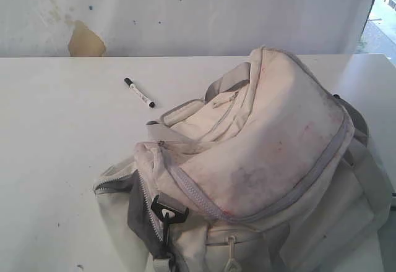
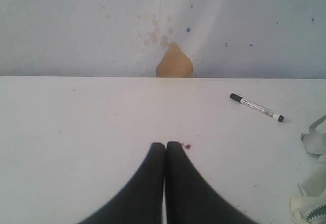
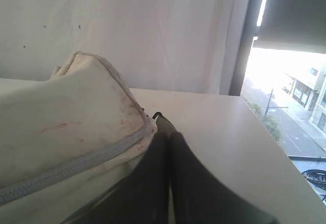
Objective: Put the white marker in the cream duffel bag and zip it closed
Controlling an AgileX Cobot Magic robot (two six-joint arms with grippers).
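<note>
White marker (image 1: 139, 92) flat on bench (image 1: 55, 161), near cream duffel bag (image 1: 266, 142), off its far-left corner, not touching.
Left end effector (image 2: 165, 147): fingers pressed together, empty, over bench; marker well apart from tips, ahead and toward bag side.
Right end effector (image 3: 169, 132): fingers together, empty, close beside bag flank by grey zipper (image 3: 76, 165); contact unclear.

- Soft, even daylight washes the counter (image 1: 55, 136) pale.
- The bag (image 1: 266, 142) throws barely any shadow.
- The window (image 3: 277, 63) glares, blown white.
- Wrist views look soft.
</note>
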